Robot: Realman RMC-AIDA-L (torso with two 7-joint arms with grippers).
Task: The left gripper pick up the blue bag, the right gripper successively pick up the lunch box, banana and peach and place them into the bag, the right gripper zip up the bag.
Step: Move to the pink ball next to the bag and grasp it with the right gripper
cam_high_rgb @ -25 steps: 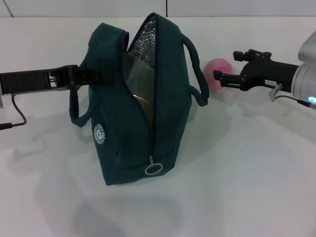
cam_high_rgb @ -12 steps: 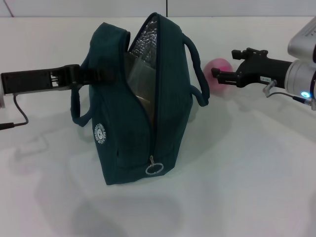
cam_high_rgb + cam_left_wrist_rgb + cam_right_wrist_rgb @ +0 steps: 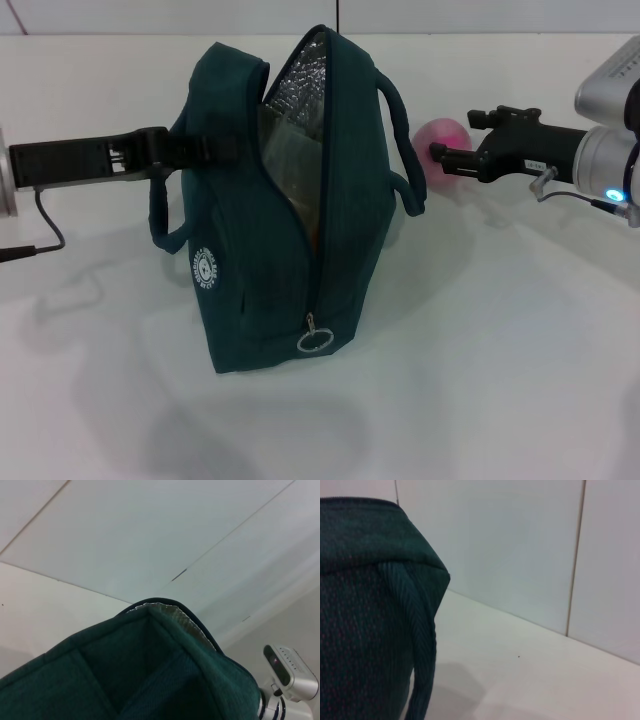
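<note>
Left pincer (image 3: 185, 150) pinches the bag (image 3: 290, 220) wall open; right pincer (image 3: 445, 155), spread at the peach (image 3: 443, 137), should straddle it squarely before squeezing.

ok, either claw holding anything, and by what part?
Left claw grips the blue bag at its upper side edge. Right claw is beside the peach, holding nothing.
</note>
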